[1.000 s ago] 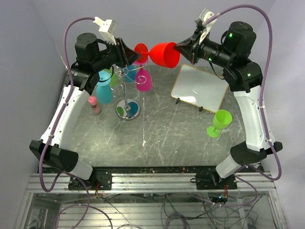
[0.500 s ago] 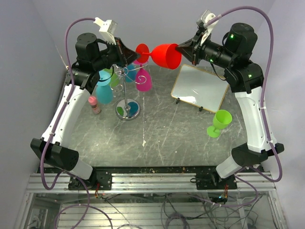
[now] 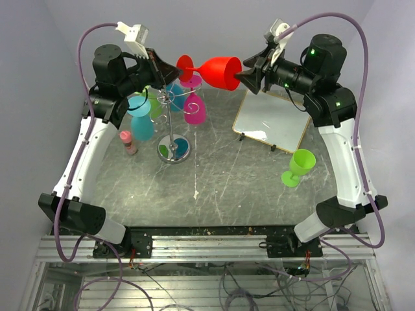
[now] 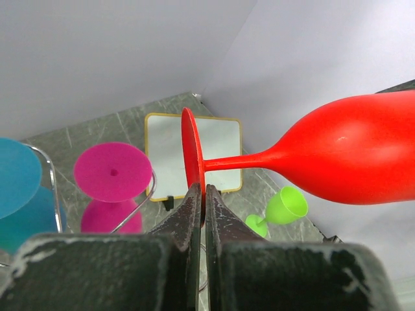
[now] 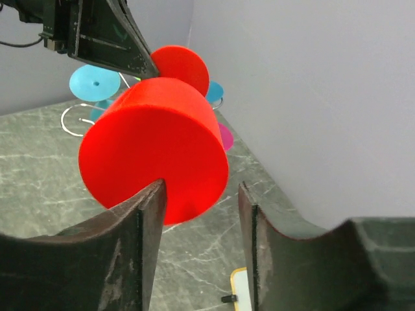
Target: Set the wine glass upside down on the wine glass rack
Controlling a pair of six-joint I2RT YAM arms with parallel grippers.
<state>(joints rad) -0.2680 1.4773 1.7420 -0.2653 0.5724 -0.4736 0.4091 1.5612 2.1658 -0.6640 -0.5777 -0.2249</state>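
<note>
Left gripper [image 4: 201, 192] pinches the glossy red plastic glass's [image 4: 350, 152] thin disc foot; right gripper [image 5: 202, 188] fingers stand parted astride its round rim.

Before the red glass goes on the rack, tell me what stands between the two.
Nothing visible lies between the red glass and the rack, close by its foot. But a pink glass and a blue glass already hang there, crowding the arms, and the right pincer stands open at the bowl's rim.

No writing, labels, brand names or numbers can be read anywhere in these views. The framed white board [image 3: 271, 120] shows only a blank, glossy face.
</note>
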